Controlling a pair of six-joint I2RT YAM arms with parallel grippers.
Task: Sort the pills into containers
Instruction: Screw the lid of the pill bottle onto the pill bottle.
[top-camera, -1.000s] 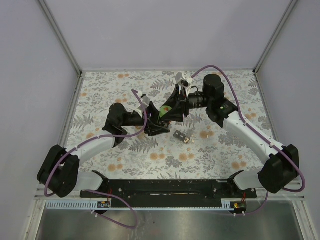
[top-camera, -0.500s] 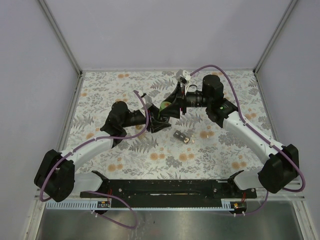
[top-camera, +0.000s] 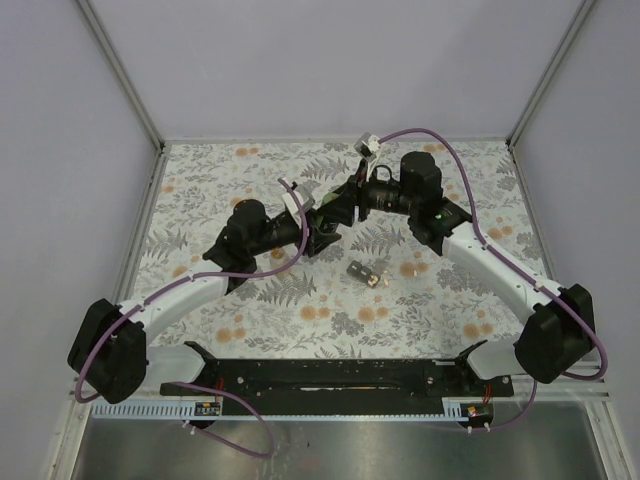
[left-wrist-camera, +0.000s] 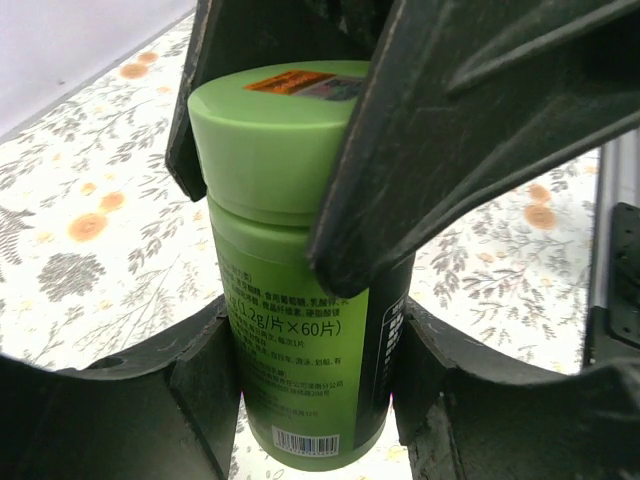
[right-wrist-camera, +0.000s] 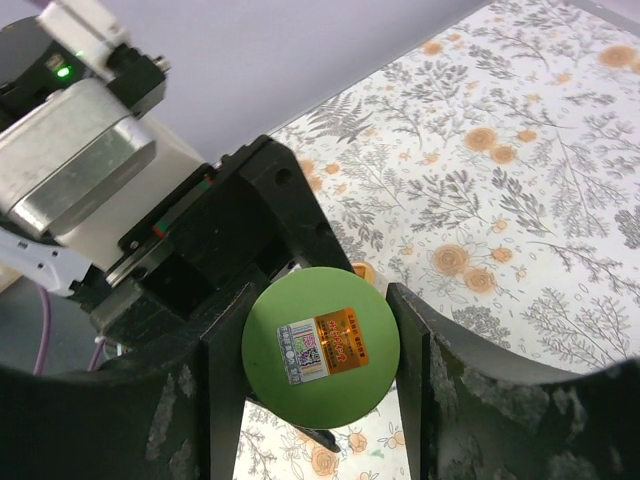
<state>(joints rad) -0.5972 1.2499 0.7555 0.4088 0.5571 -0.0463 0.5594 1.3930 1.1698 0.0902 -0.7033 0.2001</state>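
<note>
Top external: I'm pushing the green bottle (left-wrist-camera: 300, 330) further out, left gripper (left-wrist-camera: 312, 400) clamping its body, right gripper (right-wrist-camera: 318, 372) clamping the cap (left-wrist-camera: 270, 140). Uncapping's next imo.

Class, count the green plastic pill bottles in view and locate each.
1. The green plastic pill bottle is gripped from both sides: left gripper on its body, right gripper on its lid. Others may be hidden from view.

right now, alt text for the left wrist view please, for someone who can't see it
A green pill bottle fills the frame, its body clamped by the left hand while the right hand, reaching in from the top, grips its green cap. Floral tablecloth lies behind.
</note>
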